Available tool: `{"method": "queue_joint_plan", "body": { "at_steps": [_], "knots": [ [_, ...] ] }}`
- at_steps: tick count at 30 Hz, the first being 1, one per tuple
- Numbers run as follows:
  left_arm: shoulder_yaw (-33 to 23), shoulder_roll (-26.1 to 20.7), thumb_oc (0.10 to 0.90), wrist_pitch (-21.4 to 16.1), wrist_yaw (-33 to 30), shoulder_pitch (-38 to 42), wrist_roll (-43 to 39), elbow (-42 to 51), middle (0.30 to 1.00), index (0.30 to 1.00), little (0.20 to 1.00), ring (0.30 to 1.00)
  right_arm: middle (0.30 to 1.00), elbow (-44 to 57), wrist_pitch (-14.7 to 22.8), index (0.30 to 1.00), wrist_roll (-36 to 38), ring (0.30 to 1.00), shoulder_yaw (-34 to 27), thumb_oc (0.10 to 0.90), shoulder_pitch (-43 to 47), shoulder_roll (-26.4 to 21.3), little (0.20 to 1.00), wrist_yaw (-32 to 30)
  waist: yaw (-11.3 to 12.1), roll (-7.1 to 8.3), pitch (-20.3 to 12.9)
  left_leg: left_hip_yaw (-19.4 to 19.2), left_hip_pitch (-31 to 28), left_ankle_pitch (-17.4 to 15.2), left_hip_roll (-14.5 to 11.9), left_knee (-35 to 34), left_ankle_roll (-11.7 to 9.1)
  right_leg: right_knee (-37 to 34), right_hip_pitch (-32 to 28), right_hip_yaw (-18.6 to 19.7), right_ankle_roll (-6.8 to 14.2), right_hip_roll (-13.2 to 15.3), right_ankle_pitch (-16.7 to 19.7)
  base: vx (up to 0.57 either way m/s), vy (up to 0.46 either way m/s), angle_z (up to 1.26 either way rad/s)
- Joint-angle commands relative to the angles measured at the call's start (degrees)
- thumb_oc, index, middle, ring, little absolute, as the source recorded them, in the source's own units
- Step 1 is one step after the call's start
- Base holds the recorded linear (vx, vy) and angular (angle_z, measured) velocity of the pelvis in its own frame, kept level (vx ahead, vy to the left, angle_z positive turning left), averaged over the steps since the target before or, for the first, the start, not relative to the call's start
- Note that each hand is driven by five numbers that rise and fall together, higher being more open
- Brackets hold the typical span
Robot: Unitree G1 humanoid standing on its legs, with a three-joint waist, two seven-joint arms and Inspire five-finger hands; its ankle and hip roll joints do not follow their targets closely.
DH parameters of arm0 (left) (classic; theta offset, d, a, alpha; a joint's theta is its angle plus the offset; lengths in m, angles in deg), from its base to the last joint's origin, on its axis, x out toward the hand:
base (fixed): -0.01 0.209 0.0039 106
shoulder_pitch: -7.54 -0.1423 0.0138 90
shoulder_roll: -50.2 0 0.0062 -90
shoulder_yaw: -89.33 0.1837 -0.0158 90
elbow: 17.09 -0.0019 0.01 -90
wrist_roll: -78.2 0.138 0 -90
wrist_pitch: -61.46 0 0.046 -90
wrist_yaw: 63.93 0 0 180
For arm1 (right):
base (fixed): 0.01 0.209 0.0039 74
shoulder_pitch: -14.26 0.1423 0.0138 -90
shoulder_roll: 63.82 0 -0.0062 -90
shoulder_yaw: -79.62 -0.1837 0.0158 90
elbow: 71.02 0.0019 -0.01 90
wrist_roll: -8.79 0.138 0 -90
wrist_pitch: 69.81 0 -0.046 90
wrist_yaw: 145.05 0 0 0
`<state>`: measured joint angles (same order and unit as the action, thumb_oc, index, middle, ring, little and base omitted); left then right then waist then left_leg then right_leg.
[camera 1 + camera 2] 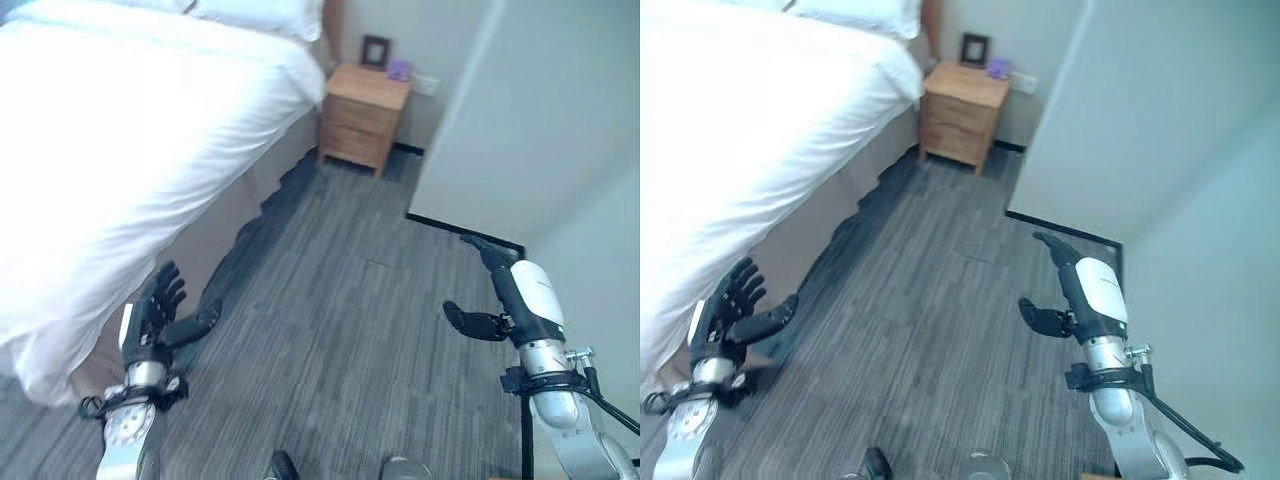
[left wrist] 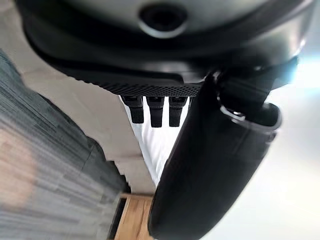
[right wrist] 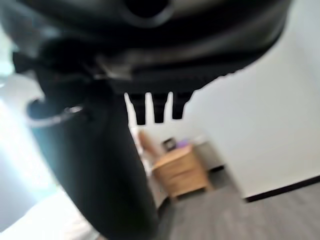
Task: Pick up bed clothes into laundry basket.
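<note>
With both fingers spread and empty, the left robot hand point(image 1: 155, 315) at seven o'clock beside the white bedding point(image 1: 120, 150) on the bed could snag the overhang, while the right robot hand point(image 1: 500, 300) idles at four o'clock.

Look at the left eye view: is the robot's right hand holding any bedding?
No, the right hand hangs open and empty above the grey floor.

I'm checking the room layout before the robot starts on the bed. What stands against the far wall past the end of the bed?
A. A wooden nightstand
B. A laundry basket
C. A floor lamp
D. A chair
A: a wooden nightstand with drawers stands at the far wall beside the white bed.
</note>
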<state>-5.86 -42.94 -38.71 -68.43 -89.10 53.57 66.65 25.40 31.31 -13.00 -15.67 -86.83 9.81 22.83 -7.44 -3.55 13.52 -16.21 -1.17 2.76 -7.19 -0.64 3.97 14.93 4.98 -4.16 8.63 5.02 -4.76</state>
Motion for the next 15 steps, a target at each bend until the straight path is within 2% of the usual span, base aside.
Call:
{"method": "queue_joint_plan", "body": {
  "at_steps": [1,3,4,5,7,8,9,10,11,12,13,14,15],
  "knots": [
    [1.5,-7.0,0.800,-5.7,1.2,-0.2,0.9,5.2,0.900,0.900,0.900,0.900,0.900,2.8,2.1,0.900,1.5,0.900,-5.8,0.800,2.3,-1.2,0.900,-1.1,-2.9,3.56,-2.3,-1.9,-1.5,-0.9,-4.6,-4.4,-9.1,-3.2,-3.0,4.8,0.6,1.3,-1.9,-0.15,-0.137,2.65],
    [1.7,-7.4,0.800,-5.8,1.3,0.6,1.1,4.6,0.900,0.900,0.900,0.900,0.900,2.4,2.1,0.900,1.5,0.900,-5.7,0.800,2.2,-0.8,0.900,-1.0,-2.8,3.70,-2.7,-0.1,0.0,0.0,-4.4,-4.4,-9.3,-5.9,-4.9,5.5,-0.1,0.7,-2.6,-0.13,-0.146,2.12],
    [1.4,-7.9,0.800,-5.9,1.3,1.1,1.4,4.2,0.900,0.900,0.900,0.900,0.900,1.8,2.0,0.900,1.5,0.900,-4.9,0.800,2.9,-0.8,0.900,-0.9,-1.1,4.23,-3.5,1.3,1.1,0.9,-4.4,-4.4,-10.3,-9.9,-7.7,3.7,-0.8,1.3,-3.9,-0.09,-0.135,1.19],
    [1.3,-8.0,0.800,-5.9,1.3,1.1,1.4,4.2,0.900,0.900,0.900,0.900,0.900,1.8,2.0,0.900,1.5,0.900,-4.9,0.800,3.0,-0.8,0.900,-1.0,-1.2,4.15,-3.5,1.4,1.3,1.2,-4.5,-4.4,-10.4,-10.1,-7.7,3.6,-0.8,1.1,-3.5,-0.16,-0.286,0.96],
    [-0.4,-6.9,0.800,-5.7,1.7,-0.7,1.0,4.5,0.900,0.900,0.900,0.900,0.900,1.3,2.1,0.900,1.5,0.900,-3.7,0.800,3.4,-1.3,0.900,-0.2,0.7,4.02,-4.2,0.9,2.6,3.2,-6.0,-4.4,-12.6,-16.3,-11.9,0.6,-1.6,0.5,-2.4,-0.12,-0.206,0.87],
    [-0.4,-6.9,0.800,-5.7,1.7,-0.8,1.0,4.6,0.900,0.900,0.900,0.900,0.900,1.3,2.1,0.900,1.5,0.900,-3.7,0.800,3.4,-1.3,0.900,-0.2,0.6,4.02,-4.1,1.0,2.5,3.2,-5.9,-4.4,-12.6,-16.4,-12.0,0.5,-1.6,0.5,-2.3,-0.15,-0.121,1.05],
    [-1.7,-6.6,0.800,-5.7,1.7,-2.3,2.2,4.8,0.900,0.900,0.900,0.900,0.900,0.6,2.3,0.900,1.6,0.900,-3.1,0.800,4.5,-2.6,0.900,0.1,2.1,3.94,-3.4,-0.2,3.7,5.9,-6.8,-4.4,-14.2,-18.8,-14.1,-1.8,-2.4,0.3,-2.1,-0.20,-0.102,0.99],
    [-2.4,-6.0,0.800,-5.8,1.2,-2.9,2.3,5.0,0.900,0.900,0.900,0.900,0.900,0.4,2.3,0.900,1.6,0.900,-2.7,0.800,5.4,-3.5,0.900,0.2,2.1,4.43,-2.5,-3.2,3.9,6.6,-7.3,-2.8,-14.4,-19.4,-15.0,-3.5,-2.8,0.6,-2.0,-0.33,-0.133,0.99],
    [-2.9,-5.6,0.800,-5.9,0.9,-3.0,2.0,5.0,0.900,0.900,0.900,0.900,0.900,0.1,2.3,0.900,1.7,0.900,-2.2,0.800,6.5,-4.3,0.900,0.1,1.8,5.08,-1.8,-7.7,4.4,6.0,-8.6,0.4,-14.0,-19.4,-15.0,-5.0,-3.2,1.0,-1.7,-0.21,-0.062,0.74],
    [-3.0,-5.5,0.800,-5.9,0.9,-3.0,2.0,5.0,0.900,0.900,0.900,0.900,0.900,0.0,2.3,0.900,1.7,0.900,-2.0,0.800,6.7,-4.4,0.900,0.1,1.8,5.10,-1.7,-7.7,4.5,5.7,-8.7,0.9,-14.0,-19.4,-15.1,-5.0,-3.2,1.0,-1.8,-0.35,-0.109,0.70],
    [-3.3,-5.7,0.800,-5.9,0.9,-3.0,0.7,5.8,0.900,0.900,0.900,0.900,0.900,0.1,2.0,0.900,2.1,0.900,-1.6,0.800,8.2,-6.0,0.900,0.0,1.5,6.69,-1.6,-14.3,2.3,0.0,-10.7,8.0,-13.5,-19.2,-14.8,-7.2,-3.5,2.1,-1.3,-0.31,-0.088,0.62],
    [-3.3,-5.8,0.800,-5.9,1.3,-3.1,0.2,6.5,0.900,0.900,0.900,0.900,0.900,0.1,1.8,0.900,2.4,0.900,-1.7,0.800,8.4,-6.4,0.900,0.1,1.6,7.30,-1.4,-15.3,1.9,-3.1,-11.3,12.9,-13.1,-19.1,-14.6,-8.4,-3.7,2.7,-0.7,-0.31,-0.081,0.57],
    [-3.4,-5.8,0.800,-5.8,1.3,-3.2,0.1,6.6,0.900,0.900,0.900,0.900,0.900,0.1,1.8,0.900,2.4,0.900,-1.7,0.800,8.4,-6.4,0.900,0.2,1.6,7.25,-1.3,-15.2,2.2,-3.8,-11.6,13.8,-13.1,-19.2,-14.7,-8.5,-3.7,2.7,-0.8,-0.17,-0.007,0.45]
  ]
}}
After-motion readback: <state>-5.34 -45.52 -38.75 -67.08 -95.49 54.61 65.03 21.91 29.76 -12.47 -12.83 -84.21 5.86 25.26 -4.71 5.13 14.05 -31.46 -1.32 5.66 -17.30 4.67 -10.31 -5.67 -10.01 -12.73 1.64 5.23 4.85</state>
